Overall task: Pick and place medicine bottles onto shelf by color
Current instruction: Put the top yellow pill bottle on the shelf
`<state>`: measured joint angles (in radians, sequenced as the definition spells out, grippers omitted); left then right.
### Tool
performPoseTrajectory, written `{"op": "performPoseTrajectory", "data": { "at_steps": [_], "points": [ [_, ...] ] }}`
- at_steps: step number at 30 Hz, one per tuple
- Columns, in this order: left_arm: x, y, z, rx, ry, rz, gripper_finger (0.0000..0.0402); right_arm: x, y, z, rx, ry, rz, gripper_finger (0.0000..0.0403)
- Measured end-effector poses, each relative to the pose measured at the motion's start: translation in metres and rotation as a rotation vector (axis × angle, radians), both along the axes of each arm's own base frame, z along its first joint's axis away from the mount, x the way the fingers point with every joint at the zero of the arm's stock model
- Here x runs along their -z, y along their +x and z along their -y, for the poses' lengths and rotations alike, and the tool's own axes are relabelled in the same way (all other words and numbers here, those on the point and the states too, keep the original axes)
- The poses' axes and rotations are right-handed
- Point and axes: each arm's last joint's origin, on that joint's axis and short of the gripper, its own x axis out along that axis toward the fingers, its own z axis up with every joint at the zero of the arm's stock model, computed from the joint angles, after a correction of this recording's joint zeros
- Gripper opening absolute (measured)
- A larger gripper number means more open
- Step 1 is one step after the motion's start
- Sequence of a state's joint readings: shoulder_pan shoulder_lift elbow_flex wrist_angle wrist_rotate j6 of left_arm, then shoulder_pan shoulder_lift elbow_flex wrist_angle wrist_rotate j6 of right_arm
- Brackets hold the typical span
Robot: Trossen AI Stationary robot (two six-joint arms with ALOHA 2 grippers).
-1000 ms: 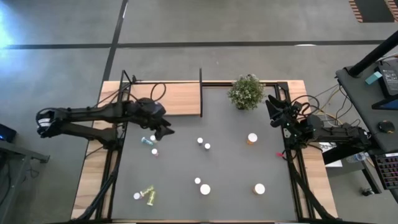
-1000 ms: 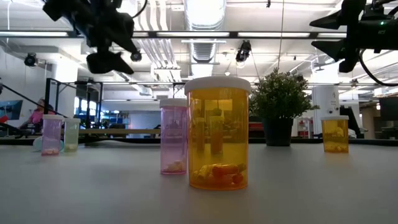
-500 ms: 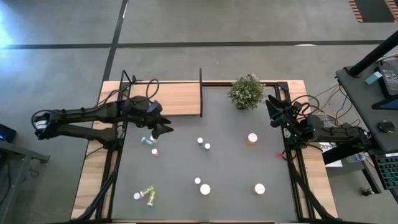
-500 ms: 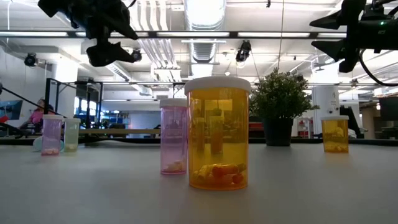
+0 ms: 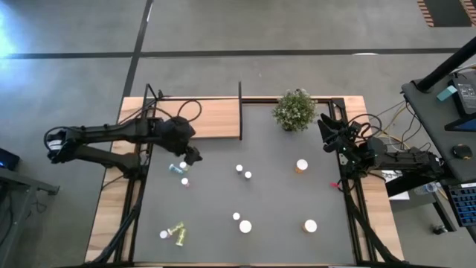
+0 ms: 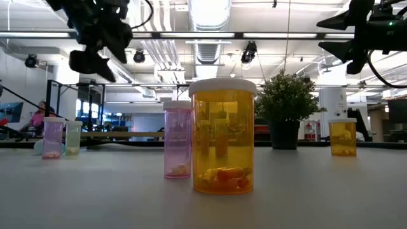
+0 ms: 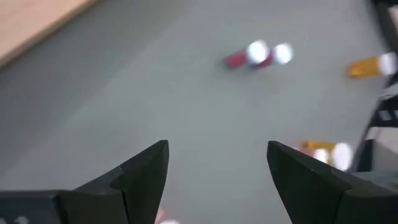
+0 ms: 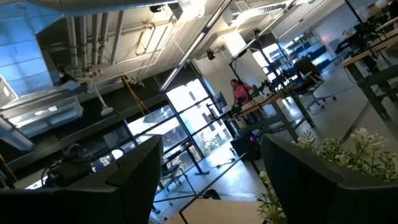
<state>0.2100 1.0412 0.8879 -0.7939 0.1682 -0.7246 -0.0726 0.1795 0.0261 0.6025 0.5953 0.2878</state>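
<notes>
Left gripper (image 5: 195,157) hovers above the dark grey desk (image 5: 282,193), just off the light-wood shelf board (image 5: 201,119), jaws apart and empty. A bluish white-capped bottle (image 5: 177,167) lies right beside it. Other small white-capped medicine bottles, orange (image 5: 301,165) and pink (image 5: 184,182), are scattered on the desk, none on the shelf. Right gripper (image 5: 325,131) waits by the bushy green potted plant (image 5: 294,110), jaws apart.

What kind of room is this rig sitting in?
Probably an open-plan lab or industrial workspace: exposed ceiling ducts, a concrete floor, and a side desk with a keyboard beside the table.
</notes>
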Motion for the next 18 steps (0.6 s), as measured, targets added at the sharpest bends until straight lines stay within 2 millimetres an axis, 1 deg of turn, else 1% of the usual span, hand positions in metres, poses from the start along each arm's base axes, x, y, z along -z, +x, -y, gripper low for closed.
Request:
{"op": "performPoseTrajectory", "data": {
  "at_steps": [3, 6, 9, 18],
  "points": [
    [0.009, 0.001, -0.002, -0.035, 0.015, -0.134, 0.0256, 0.0, 0.0, 0.0, 0.0, 0.0, 0.0, 0.026],
    [0.019, 0.0, -0.004, -0.112, 0.037, -0.273, 0.0256, 0.0, 0.0, 0.0, 0.0, 0.0, 0.0, 0.026],
    [0.028, -0.002, -0.005, -0.128, 0.046, -0.39, 0.0256, 0.0, 0.0, 0.0, 0.0, 0.0, 0.0, 0.026],
    [0.051, 0.003, -0.005, -0.164, 0.013, -0.513, 0.0256, 0.0, 0.0, 0.0, 0.0, 0.0, 0.0, 0.026]
  ]
}}
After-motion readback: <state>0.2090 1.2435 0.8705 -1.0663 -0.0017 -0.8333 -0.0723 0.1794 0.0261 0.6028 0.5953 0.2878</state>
